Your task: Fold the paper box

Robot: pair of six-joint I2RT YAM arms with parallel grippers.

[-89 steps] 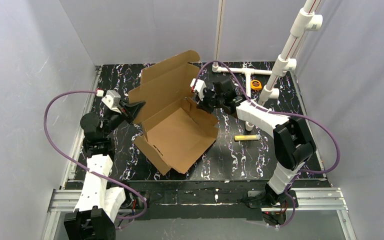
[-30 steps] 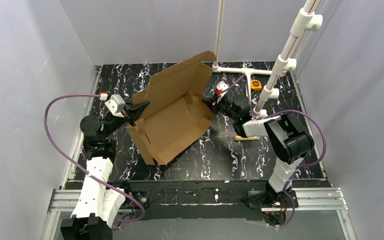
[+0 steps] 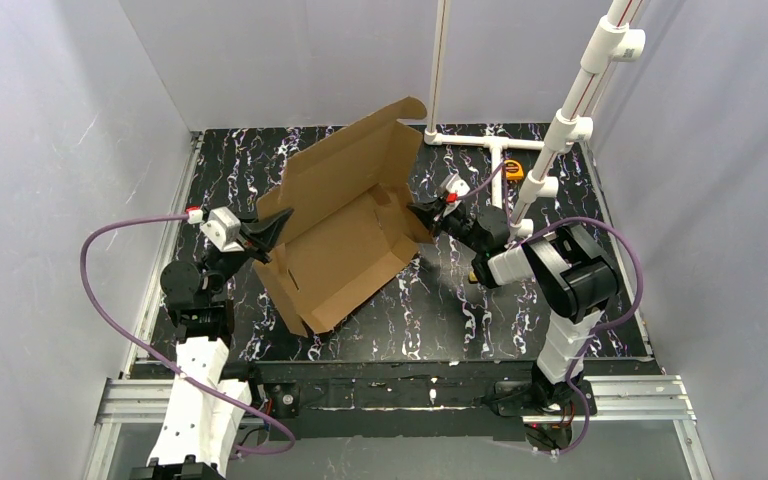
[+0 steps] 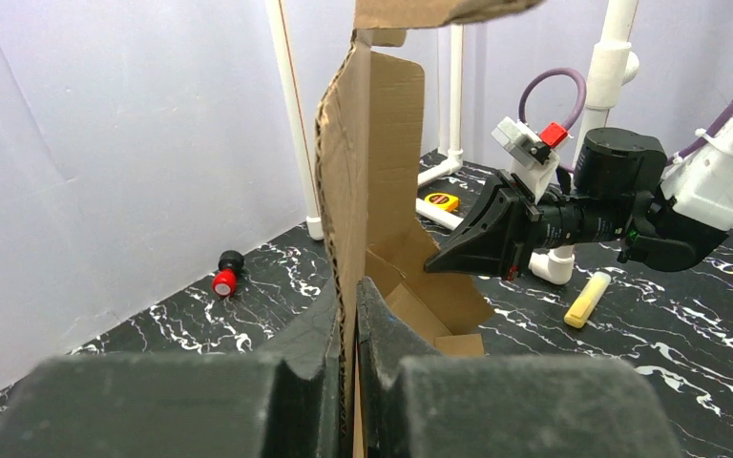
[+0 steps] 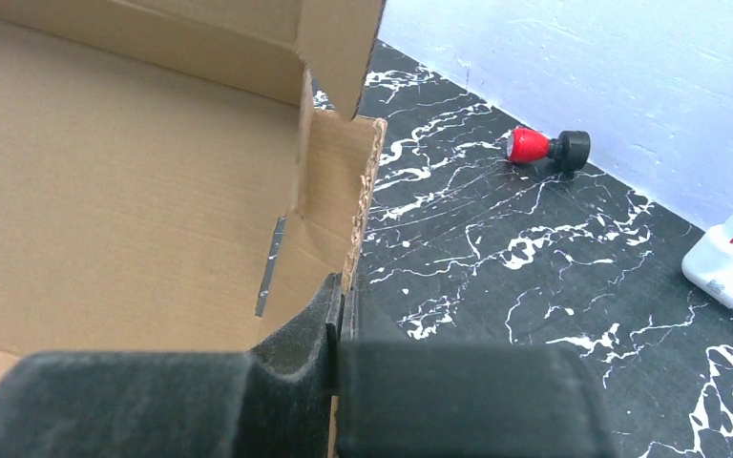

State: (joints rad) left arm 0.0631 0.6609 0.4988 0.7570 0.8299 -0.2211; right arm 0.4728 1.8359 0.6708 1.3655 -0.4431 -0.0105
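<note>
The paper box [image 3: 345, 240] sits half-open in the middle of the top view on the black marbled counter [image 3: 460, 310], with its big lid panel tilted up toward the upper centre. The left gripper [image 4: 347, 320] is pinched tight on the box's left wall edge. The right gripper [image 5: 341, 310] is clamped closed on a side flap at the box's right. A yellow stick [image 4: 587, 298] lies on the counter at the right of the left wrist view.

Showing as a black, white-veined marbled worktop [image 3: 440, 320]. Carrying a brown corrugated cardboard paper box [image 3: 345, 250] left of centre. Bearing a white plastic pipe frame [image 3: 470, 140], a round yellow tape measure [image 3: 512, 170] and a small red-and-black object [image 5: 544, 148] near the far edge, and a yellow stick [image 4: 587, 298] right of centre.
</note>
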